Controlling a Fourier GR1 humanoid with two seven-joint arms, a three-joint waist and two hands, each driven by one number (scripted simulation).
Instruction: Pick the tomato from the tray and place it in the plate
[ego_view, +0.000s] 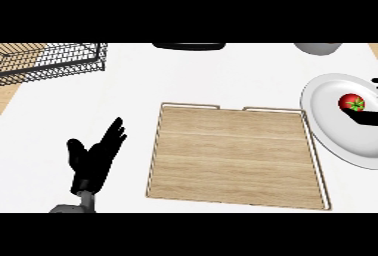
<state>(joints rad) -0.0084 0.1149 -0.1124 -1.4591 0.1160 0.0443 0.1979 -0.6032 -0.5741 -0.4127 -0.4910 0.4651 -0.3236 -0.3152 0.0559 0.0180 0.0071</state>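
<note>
Head view, looking steeply down at a white counter (221, 75). One left hand (96, 157) shows at the lower left, fingers straight and relaxed, pointing up and away, holding nothing and resting apart from everything else. Just to that hand's right lies one wooden tray (236, 155), flat, with a pale raised rim and nothing on it.

Further right, past the tray's far corner and well apart from the left hand, sits one white plate (325, 125), cut off by the picture's right edge. One red tomato (352, 103) with a green stem lies inside the plate, on its upper right part. Right under the tomato, coming in from the right edge, is a dark shape that reads as part of the right hand (365, 118); so little of it shows that I cannot tell whether it is released or still closed, nor whether it touches the tomato.

Up and to the left of the left hand, at the counter's far corner, stands one black wire basket (52, 62), partly out of view. Along the far edge, one flat black object (188, 46) shows above the tray, and one grey rounded vessel (319, 48) above the plate; both are cut off, so what they are stays unclear. A strip of wood-toned surface (7, 97) shows beside the counter's left edge.
</note>
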